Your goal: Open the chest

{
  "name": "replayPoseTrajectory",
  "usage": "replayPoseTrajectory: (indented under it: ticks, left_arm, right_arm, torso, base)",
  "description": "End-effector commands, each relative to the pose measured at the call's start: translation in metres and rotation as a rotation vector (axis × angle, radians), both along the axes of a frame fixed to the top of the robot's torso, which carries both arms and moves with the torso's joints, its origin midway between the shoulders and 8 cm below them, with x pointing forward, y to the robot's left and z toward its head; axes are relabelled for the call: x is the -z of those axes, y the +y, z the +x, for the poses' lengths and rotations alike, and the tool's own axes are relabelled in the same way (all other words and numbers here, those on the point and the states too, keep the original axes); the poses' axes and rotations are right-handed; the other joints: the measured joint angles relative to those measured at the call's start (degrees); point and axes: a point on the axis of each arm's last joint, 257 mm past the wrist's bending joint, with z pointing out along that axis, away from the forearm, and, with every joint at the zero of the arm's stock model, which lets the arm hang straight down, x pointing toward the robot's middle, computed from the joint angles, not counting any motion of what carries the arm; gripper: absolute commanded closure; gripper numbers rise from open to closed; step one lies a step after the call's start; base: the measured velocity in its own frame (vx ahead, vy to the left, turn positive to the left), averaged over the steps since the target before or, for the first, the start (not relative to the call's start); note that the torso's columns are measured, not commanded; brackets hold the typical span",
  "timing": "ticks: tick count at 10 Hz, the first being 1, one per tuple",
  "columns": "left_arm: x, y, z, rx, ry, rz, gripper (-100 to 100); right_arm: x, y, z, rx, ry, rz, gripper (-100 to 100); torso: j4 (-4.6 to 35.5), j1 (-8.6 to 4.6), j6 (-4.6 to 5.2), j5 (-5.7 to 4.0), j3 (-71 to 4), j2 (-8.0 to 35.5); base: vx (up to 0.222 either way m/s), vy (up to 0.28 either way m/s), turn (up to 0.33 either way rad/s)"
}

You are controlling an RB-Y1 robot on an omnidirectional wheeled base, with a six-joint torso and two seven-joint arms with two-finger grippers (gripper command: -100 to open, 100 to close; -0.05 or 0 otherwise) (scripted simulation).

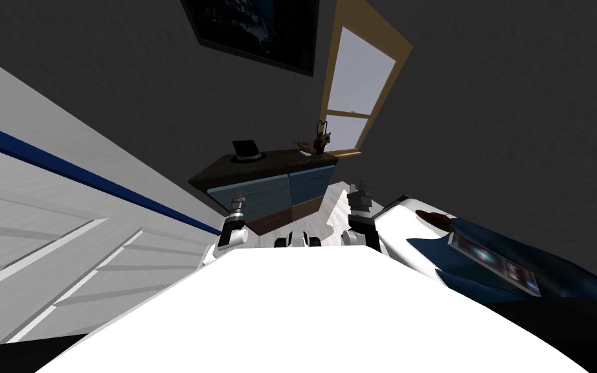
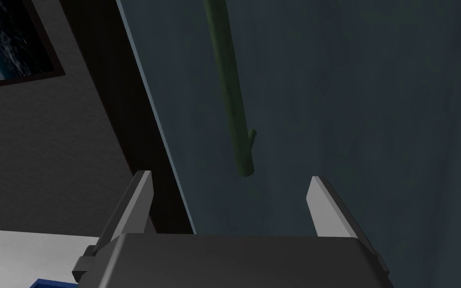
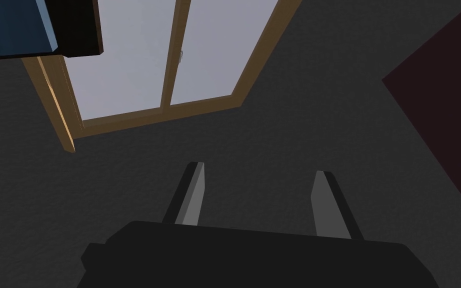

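Reaching step: left jaws wide, the chest's (image 1: 271, 188) green handle (image 2: 232, 95) just ahead between them. Next I should advance and clamp it. Right jaws wide.

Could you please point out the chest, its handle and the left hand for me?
chest (image 1: 265, 191): head view, blue drawer front.
handle (image 2: 231, 90): left wrist view, middle of the dark bar.
left hand (image 2: 230, 175): left wrist view, midway between open fingertips.
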Motion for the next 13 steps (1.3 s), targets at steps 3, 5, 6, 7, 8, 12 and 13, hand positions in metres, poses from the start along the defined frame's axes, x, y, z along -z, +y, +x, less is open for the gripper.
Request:
replayPoseTrajectory:
  ticks: [3, 5, 6, 7, 8, 12, 13]
  left_arm:
    - [-0.004, 0.007, 0.004, 0.004, 0.026, -0.015, -100]
    - [-0.006, 0.002, 0.004, -0.006, 0.015, -0.065, -100]
    - [-0.005, 0.001, 0.004, -0.010, 0.013, -0.081, -100]
    - [-0.003, -0.002, 0.003, -0.014, 0.010, -0.099, -100]
    - [-0.001, -0.004, 0.003, -0.020, 0.007, -0.120, -100]
    - [0.008, -0.016, 0.001, -0.042, -0.004, -0.204, -100]
    - [0.007, -0.015, 0.001, -0.039, -0.002, -0.194, -100]
  right_arm:
    - [0.000, 0.000, 0.000, 0.000, 0.000, 0.000, 0]
    - [0.000, 0.000, 0.000, 0.000, 0.000, 0.000, 0]
    - [0.000, 0.000, 0.000, 0.000, 0.000, 0.000, 0]
    - [0.000, 0.000, 0.000, 0.000, 0.000, 0.000, 0]
    - [0.000, 0.000, 0.000, 0.000, 0.000, 0.000, 0]
    - [0.000, 0.000, 0.000, 0.000, 0.000, 0.000, 0]
    - [0.000, 0.000, 0.000, 0.000, 0.000, 0.000, 0]
  torso:
    - [0.05, -0.24, 0.01, -0.08, 0.11, 0.17]
    - [0.03, -0.08, 0.00, -0.03, 0.07, 0.11]
    - [0.02, -0.03, 0.00, -0.01, 0.05, 0.08]
    - [0.03, 0.02, 0.00, 0.00, 0.06, 0.10]
    - [0.04, 0.06, 0.00, 0.01, 0.09, 0.14]
    - [0.03, -0.09, 0.00, -0.03, 0.07, 0.11]
    - [0.03, -0.09, 0.00, -0.03, 0.07, 0.11]
  base:
    - [0.017, -0.072, 0.021]
    - [0.022, -0.077, 0.021]
    - [0.017, -0.052, 0.006]
    - [0.008, -0.027, 0.001]
    - [0.003, -0.009, 0.002]
    - [0.000, 0.000, 0.000]
    - [0.000, 0.000, 0.000]
